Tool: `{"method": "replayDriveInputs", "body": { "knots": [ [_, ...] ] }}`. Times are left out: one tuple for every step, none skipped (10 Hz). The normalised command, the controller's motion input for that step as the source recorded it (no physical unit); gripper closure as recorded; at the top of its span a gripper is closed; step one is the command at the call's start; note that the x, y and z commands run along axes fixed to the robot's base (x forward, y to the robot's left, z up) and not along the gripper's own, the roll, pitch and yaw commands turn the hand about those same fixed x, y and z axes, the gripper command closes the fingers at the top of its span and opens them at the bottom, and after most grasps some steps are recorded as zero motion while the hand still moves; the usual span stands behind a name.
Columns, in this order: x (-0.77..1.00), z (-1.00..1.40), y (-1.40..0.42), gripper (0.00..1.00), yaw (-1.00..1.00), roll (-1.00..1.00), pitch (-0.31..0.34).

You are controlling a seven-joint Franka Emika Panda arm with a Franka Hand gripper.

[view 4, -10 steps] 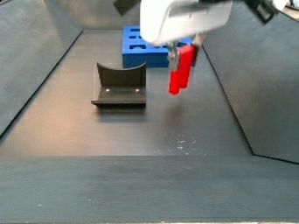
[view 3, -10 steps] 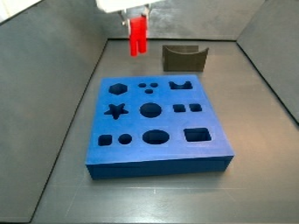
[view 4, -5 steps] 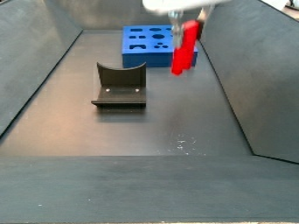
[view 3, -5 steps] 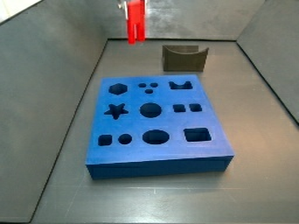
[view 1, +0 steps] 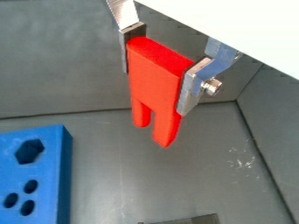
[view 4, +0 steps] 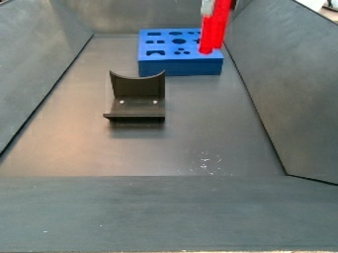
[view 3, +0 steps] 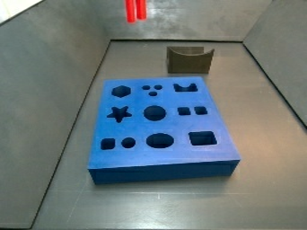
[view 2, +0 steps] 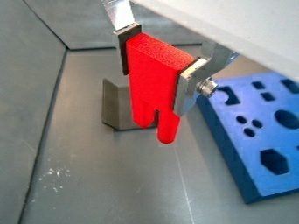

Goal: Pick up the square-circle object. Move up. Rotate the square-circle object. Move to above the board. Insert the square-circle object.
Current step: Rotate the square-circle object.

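My gripper [view 1: 160, 72] [view 2: 156, 73] is shut on the square-circle object [view 1: 159, 92] [view 2: 156, 83], a bright red block hanging with its two legs pointing down. It hangs high above the floor. In both side views the red block [view 3: 136, 10] [view 4: 215, 24] shows at the upper edge; the gripper itself is out of frame there, but for its fingertips in one of them. The blue board [view 3: 161, 128] [view 4: 179, 50] with its shaped holes lies flat on the floor, below and apart from the block. Parts of the board [view 1: 30, 171] [view 2: 260, 129] show in both wrist views.
A dark olive-brown notched holder [view 3: 188, 59] [view 4: 134, 97] [view 2: 114, 103] stands on the floor beyond the board's far end. Grey sloping walls [view 3: 54, 81] enclose the dark floor [view 4: 158, 148] on all sides.
The gripper has risen steadily with the red block; its white body has left both side views, and the block's lower part still shows at the upper edge.
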Motion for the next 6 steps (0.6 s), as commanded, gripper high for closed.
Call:
{"method": "replayDriveInputs", "body": {
  "knots": [
    [0.01,0.34,-0.03,1.00,0.03,0.05,0.082],
    [0.00,0.00,0.00,1.00,-1.00,0.00,0.042],
    [0.02,-0.09,0.01,1.00,-1.00,0.00,0.040],
    [0.02,-0.05,0.02,1.00,-1.00,0.00,0.038],
    [0.02,-0.02,0.02,1.00,-1.00,0.00,0.038],
    [0.03,-0.02,0.01,1.00,-1.00,0.00,0.040]
  ]
}}
